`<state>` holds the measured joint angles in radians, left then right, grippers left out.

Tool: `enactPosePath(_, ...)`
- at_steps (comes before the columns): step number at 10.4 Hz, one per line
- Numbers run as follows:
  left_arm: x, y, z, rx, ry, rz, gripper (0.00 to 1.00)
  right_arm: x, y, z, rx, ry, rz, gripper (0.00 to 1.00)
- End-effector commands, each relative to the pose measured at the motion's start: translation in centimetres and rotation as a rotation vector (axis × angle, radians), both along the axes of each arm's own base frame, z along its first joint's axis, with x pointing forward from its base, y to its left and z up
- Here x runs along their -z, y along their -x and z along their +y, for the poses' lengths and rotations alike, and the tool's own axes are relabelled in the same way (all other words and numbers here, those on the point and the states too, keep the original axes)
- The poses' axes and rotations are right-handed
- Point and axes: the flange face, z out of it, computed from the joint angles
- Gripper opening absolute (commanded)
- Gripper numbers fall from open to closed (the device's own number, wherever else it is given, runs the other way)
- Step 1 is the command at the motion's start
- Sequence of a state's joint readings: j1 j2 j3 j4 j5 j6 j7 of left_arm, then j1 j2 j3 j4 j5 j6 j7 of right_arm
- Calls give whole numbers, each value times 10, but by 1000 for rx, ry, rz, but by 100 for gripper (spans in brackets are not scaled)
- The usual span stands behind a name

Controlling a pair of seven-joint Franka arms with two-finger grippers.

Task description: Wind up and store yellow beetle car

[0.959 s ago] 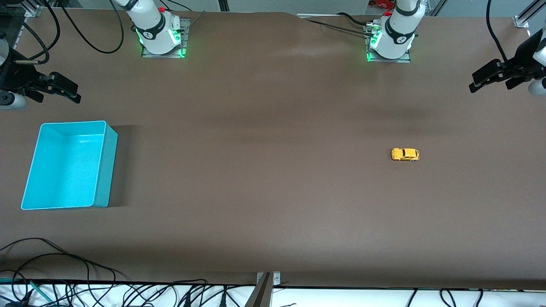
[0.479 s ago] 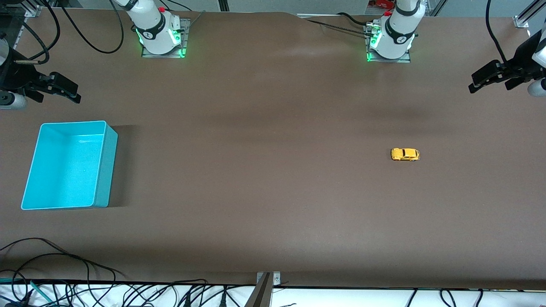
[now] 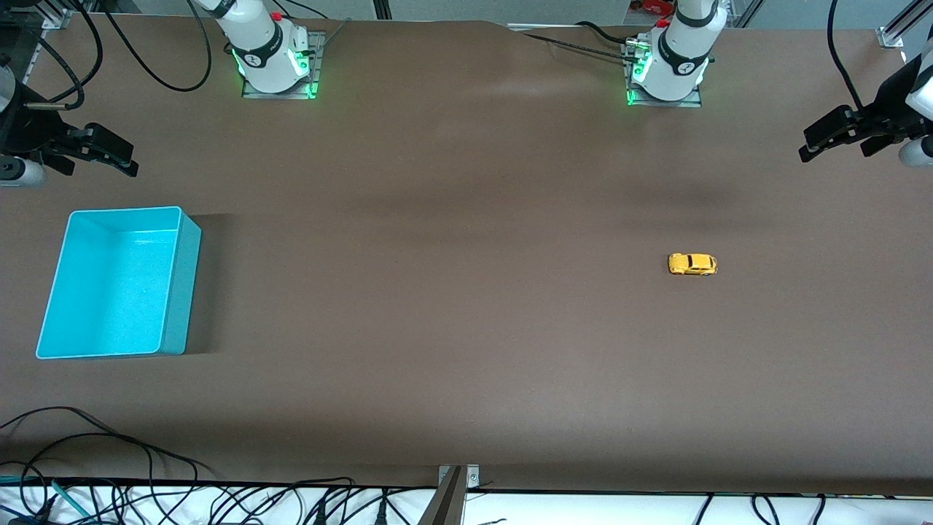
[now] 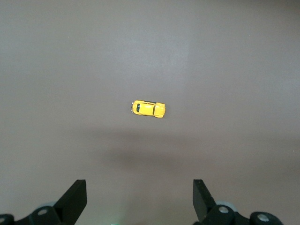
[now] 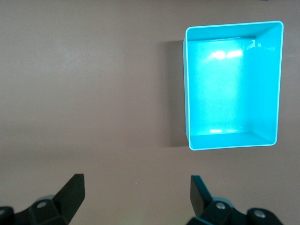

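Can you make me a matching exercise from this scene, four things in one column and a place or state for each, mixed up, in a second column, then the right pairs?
Things
1. yellow beetle car
2. turquoise bin
3. left hand
4. right hand

Places or states
A. open, up in the air at the right arm's end of the table
B. on its wheels on the brown table, toward the left arm's end
C. open, up in the air at the left arm's end of the table
D. nothing inside it

Pairs: 1-B, 2-D, 3-C, 4-A

Even overhead light, sharp pics; glare on turquoise bin (image 5: 233, 55) floor, soft shadows on table (image 3: 466, 328).
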<state>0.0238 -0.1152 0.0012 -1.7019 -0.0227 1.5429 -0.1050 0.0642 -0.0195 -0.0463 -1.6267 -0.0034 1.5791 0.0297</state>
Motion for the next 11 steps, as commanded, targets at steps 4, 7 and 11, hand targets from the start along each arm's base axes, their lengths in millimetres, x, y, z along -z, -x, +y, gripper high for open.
enactPosePath(4, -5, 6, 2, 13, 9, -22, 100, -4, 3, 0, -1, -5, -5, 100)
enactPosePath(7, -20, 7, 17, -17, 10, -34, 100, -4, 3, 0, -1, -4, -5, 100)
enactPosePath(11, -12, 6, 11, 10, 11, 2, 100, -4, 3, 0, -1, -4, -5, 100)
